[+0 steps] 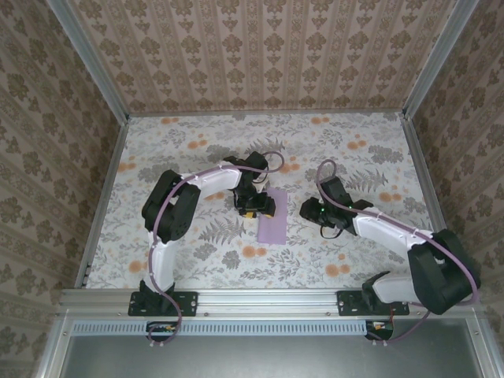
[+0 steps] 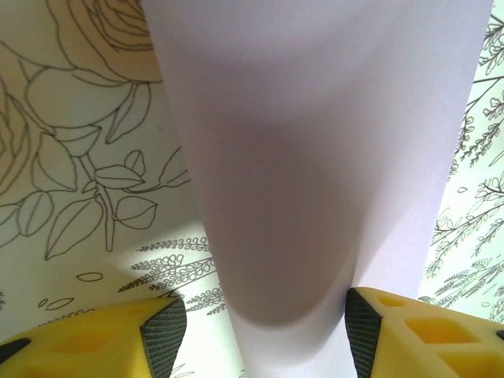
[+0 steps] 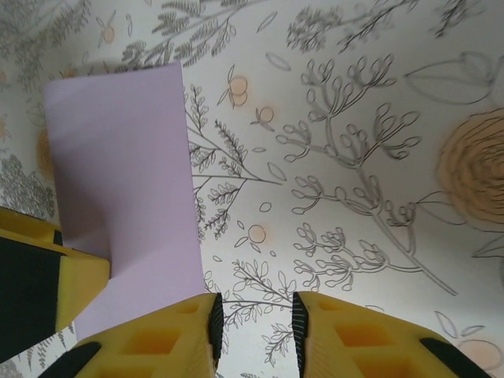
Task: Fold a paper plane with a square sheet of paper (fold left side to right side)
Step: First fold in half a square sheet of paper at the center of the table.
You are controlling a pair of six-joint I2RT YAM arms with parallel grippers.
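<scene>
The pale lilac sheet of paper [image 1: 273,219] lies flat on the floral table as a narrow upright rectangle. My left gripper [image 1: 256,206] stands open over its far left part. In the left wrist view the paper [image 2: 315,157] runs down between the two black pads, and the gripper [image 2: 266,335] straddles its left edge. My right gripper [image 1: 309,209] hovers to the right of the sheet, apart from it. In the right wrist view its jaws [image 3: 257,331] stand a little apart over bare tablecloth, and the paper [image 3: 126,157] lies to their left beside a yellow left finger [image 3: 31,283].
The table [image 1: 354,157] carries a cloth printed with ferns and orange flowers. Patterned walls and metal rails [image 1: 102,197] close it in on three sides. Both arm bases sit at the near edge.
</scene>
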